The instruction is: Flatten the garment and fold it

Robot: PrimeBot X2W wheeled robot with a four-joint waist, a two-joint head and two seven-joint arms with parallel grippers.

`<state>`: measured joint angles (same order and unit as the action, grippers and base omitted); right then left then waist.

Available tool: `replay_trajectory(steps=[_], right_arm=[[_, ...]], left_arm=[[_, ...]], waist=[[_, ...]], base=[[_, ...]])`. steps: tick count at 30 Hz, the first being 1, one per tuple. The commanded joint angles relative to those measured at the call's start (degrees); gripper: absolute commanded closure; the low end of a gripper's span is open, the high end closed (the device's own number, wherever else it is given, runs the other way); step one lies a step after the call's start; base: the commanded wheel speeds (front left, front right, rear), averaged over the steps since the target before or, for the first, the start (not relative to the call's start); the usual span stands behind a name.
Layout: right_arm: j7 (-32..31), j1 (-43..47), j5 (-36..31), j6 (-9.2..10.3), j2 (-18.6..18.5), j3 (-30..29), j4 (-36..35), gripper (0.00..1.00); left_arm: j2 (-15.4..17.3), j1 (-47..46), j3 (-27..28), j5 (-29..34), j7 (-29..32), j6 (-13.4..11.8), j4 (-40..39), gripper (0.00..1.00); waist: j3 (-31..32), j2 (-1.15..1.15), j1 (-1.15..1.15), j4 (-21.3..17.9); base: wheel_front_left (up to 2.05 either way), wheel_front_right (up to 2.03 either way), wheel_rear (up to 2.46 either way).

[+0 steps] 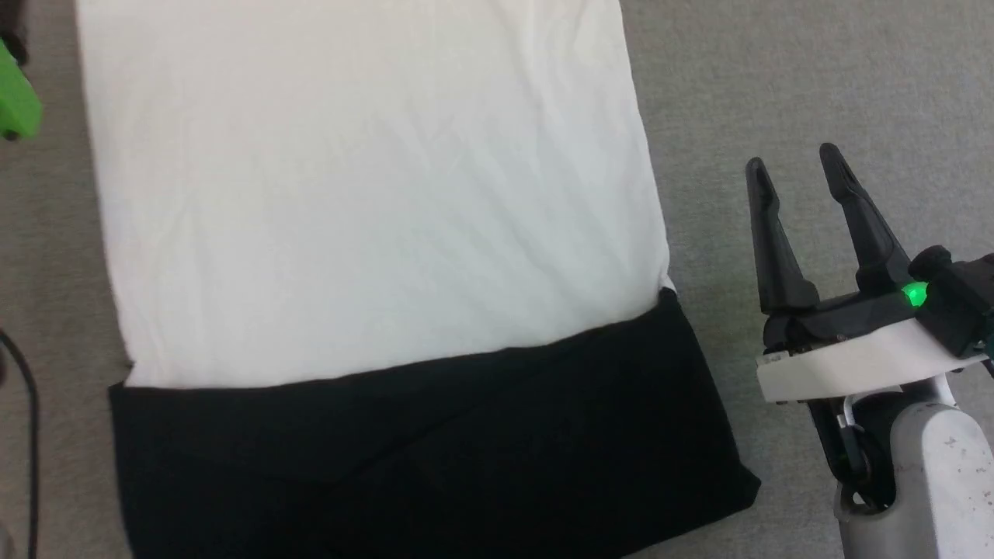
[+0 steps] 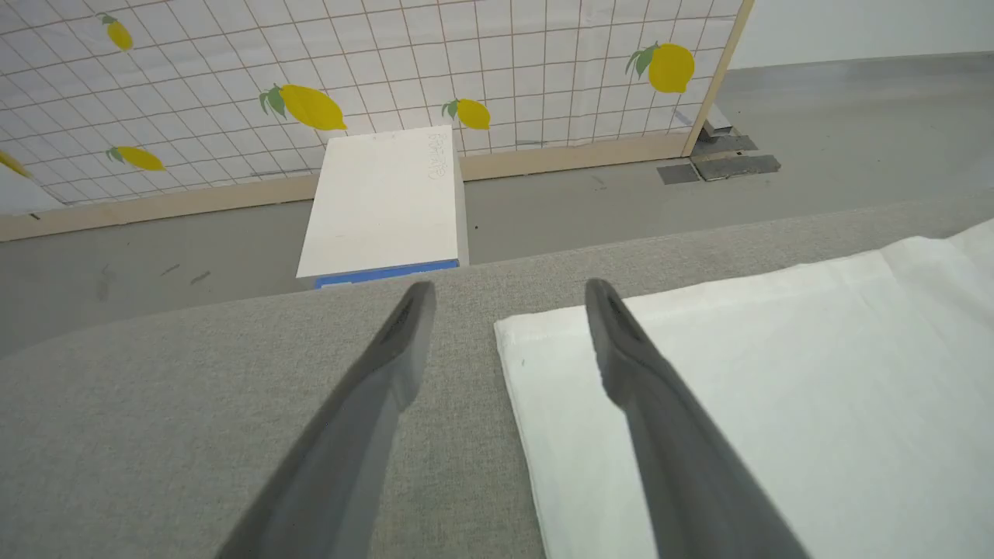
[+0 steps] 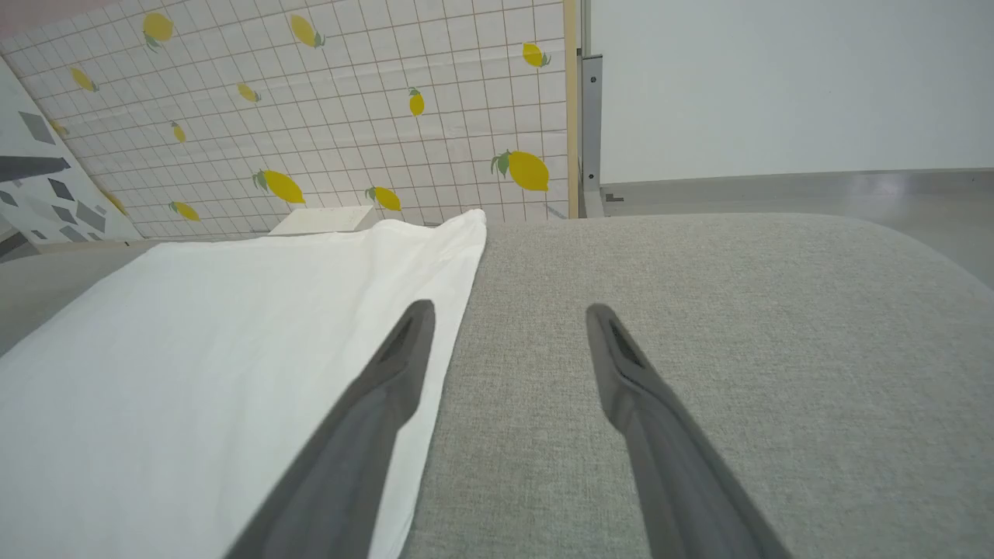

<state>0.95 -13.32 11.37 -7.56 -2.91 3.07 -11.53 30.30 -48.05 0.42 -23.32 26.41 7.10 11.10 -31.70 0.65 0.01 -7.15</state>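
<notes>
one white box [image 2: 384, 206] past garment [image 2: 776, 373] w/ lemon screen [image 2: 373, 54] behind.

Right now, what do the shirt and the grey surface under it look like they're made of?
The garment looks like soft, matte cotton-like knit: its white body shows fine creases, and its black lower section lies limp and flat. The grey surface looks like woven, matte upholstery fabric, with a speckled weave in the wrist views; what lies beneath cannot be told.
</notes>
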Motion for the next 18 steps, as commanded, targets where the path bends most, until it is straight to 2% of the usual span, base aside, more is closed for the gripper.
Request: replay_trajectory(steps=[1,7,11,15,18], right_arm=[[0.78,-0.78,0.58,0.08,0.03,-0.04,0.26,0.00],[2.38,-1.14,2.04,0.08,0.03,0.68,1.31,0.00],[3.25,-1.59,2.60,0.08,0.03,1.15,1.98,0.00],[3.66,-2.08,2.78,0.08,0.03,1.40,2.28,0.00],[3.61,-2.51,2.49,0.08,0.03,1.51,2.33,0.00]], left_arm=[[0.94,-1.71,0.24,-0.55,2.53,-0.36,0.69,0.00],[4.42,-5.08,0.76,-1.23,13.30,-2.43,1.05,0.00],[6.26,-6.46,1.35,-0.51,18.53,-5.27,0.52,0.00],[8.61,-7.56,1.42,1.62,22.16,-7.80,1.68,0.00],[8.62,-8.20,1.37,1.83,23.10,-8.82,1.89,0.00]], waist=[[-5.77,-0.65,-0.01,-5.51],[-8.43,-0.65,-0.01,-7.76],[-9.85,-0.65,-0.01,-8.45],[-10.59,-0.65,-0.01,-8.67],[-10.93,-0.65,-0.01,-8.56]], base=[[0.00,0.00,0.00],[0.00,0.00,0.00],[0.00,0.00,0.00],[0.00,0.00,0.00],[0.00,0.00,0.00]])
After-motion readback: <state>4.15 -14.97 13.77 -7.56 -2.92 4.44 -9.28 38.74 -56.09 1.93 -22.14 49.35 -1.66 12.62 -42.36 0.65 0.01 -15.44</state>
